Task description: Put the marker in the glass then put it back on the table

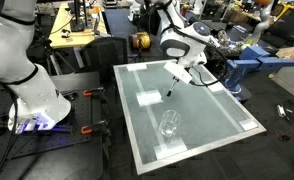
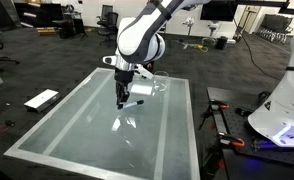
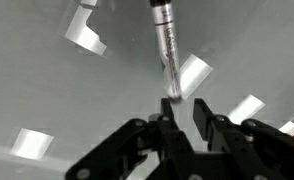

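The marker [image 3: 165, 45] should be kept upright and centred over the rim of the glass [image 1: 169, 123] before it is lowered, so that nothing is tipped. It has one end between the gripper's opening fingers, above the table [image 1: 222, 110]. The glass stands lower in the frame, apart from the marker's tip.

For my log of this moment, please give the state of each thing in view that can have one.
black Robotiq gripper: opening, the marker still between its fingers.
thin black marker: one end between the opening fingers, hanging over the table, outside the glass.
small clear drinking glass: upright on the table, empty, apart from the marker.
pale grey-green table: bears the glass and white tape patches.
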### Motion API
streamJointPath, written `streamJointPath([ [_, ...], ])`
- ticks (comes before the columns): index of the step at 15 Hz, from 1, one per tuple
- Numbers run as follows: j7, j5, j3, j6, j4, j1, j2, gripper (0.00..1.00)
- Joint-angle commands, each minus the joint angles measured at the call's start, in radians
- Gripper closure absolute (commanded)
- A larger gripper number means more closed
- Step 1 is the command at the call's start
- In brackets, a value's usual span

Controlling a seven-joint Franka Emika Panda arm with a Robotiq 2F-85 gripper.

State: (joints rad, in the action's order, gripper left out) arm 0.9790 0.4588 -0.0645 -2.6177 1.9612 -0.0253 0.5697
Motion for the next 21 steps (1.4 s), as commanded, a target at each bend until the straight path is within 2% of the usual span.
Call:
streamJointPath([
  [1,-0.1,-0.087,-0.045,-0.017,-0.018,-0.039,0.014,0.39],
  [6,-0.18,-0.161,-0.06,-0.044,0.005,-0.052,-0.006,0.02],
  [7,-0.204,-0.18,-0.054,-0.063,0.018,-0.045,-0.015,0.0],
  [15,-0.469,-0.394,-0.016,-0.211,0.11,-0.004,-0.087,0.0],
  [21,-0.66,-0.56,0.03,-0.272,0.199,0.035,-0.174,0.0],
])
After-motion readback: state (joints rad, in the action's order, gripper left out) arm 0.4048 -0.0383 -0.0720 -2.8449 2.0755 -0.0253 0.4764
